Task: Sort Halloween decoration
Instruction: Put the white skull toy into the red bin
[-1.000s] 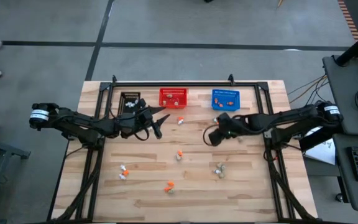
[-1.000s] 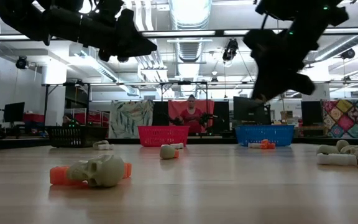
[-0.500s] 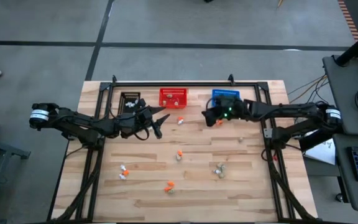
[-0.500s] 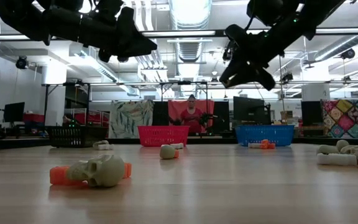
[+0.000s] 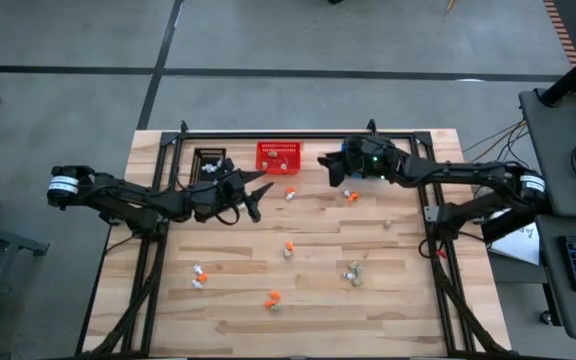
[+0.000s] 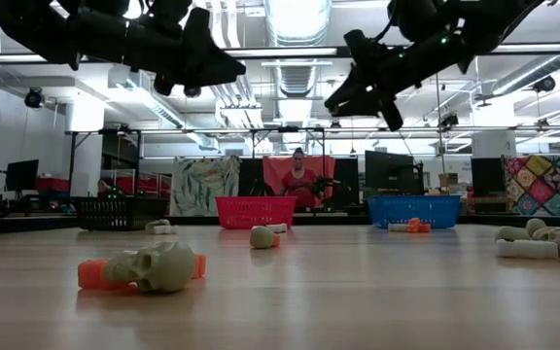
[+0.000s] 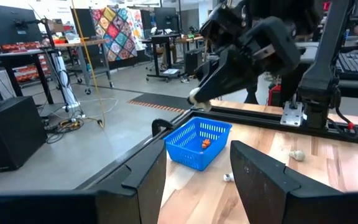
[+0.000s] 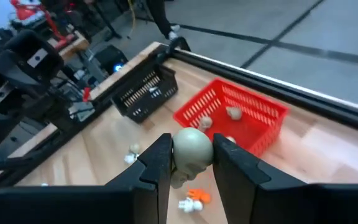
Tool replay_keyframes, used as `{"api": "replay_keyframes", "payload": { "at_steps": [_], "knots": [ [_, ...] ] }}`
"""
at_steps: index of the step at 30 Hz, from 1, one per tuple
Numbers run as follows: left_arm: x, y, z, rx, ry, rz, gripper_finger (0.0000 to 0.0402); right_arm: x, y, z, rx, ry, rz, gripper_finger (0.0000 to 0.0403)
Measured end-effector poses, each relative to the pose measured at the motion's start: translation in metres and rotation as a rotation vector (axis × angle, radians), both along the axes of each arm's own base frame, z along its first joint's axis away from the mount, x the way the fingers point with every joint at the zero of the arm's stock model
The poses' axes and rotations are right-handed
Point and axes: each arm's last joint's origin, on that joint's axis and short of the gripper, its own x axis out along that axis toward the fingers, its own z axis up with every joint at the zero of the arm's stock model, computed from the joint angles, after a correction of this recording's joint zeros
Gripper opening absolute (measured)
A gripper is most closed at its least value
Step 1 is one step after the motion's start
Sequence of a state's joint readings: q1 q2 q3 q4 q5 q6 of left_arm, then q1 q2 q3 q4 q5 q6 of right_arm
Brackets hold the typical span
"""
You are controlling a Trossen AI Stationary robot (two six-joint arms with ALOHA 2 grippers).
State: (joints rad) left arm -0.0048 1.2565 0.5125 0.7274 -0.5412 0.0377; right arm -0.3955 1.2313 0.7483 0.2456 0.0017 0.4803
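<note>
Hovering near the desk's far edge, right gripper (image 8: 191, 163) jaws pinching a beige skull (image 8: 192, 148) — red basket (image 8: 232, 116) lies just ahead, beyond the jaws.

Red basket (image 5: 278, 156), blue basket (image 7: 198, 142), black basket (image 5: 209, 160), beige-grey skull (image 8: 192, 148)

R arm is reaching across the table's far side, right gripper (image 8: 191, 163) up in the air, fingers pinching a beige-grey skull (image 8: 191, 149). L arm is stretching in from the left, left gripper (image 5: 253, 196) hovering w/ fingers apart.
</note>
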Motion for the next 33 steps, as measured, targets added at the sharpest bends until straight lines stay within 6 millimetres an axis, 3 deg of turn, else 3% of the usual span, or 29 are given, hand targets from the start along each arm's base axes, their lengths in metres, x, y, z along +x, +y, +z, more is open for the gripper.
{"api": "replay_keyframes", "payload": {
  "at_steps": [10, 21, 27, 33],
  "knots": [
    [-0.002, 0.000, 0.004, 0.005, -0.019, 0.001, 0.0162, 0.044, -0.038, -0.004, -0.107, 0.080, 0.044, 0.0095],
    [-0.009, 0.000, 0.014, 0.005, -0.062, 0.002, 0.0162, 0.098, -0.094, -0.016, -0.167, 0.316, 0.109, 0.0095],
    [-0.013, 0.000, 0.017, 0.005, -0.040, 0.002, 0.0162, 0.114, -0.116, -0.034, -0.173, 0.437, 0.137, 0.0095],
    [-0.016, 0.000, 0.018, 0.005, -0.027, 0.002, 0.0162, 0.122, -0.124, -0.049, -0.151, 0.486, 0.174, 0.0095]
  ]
}}
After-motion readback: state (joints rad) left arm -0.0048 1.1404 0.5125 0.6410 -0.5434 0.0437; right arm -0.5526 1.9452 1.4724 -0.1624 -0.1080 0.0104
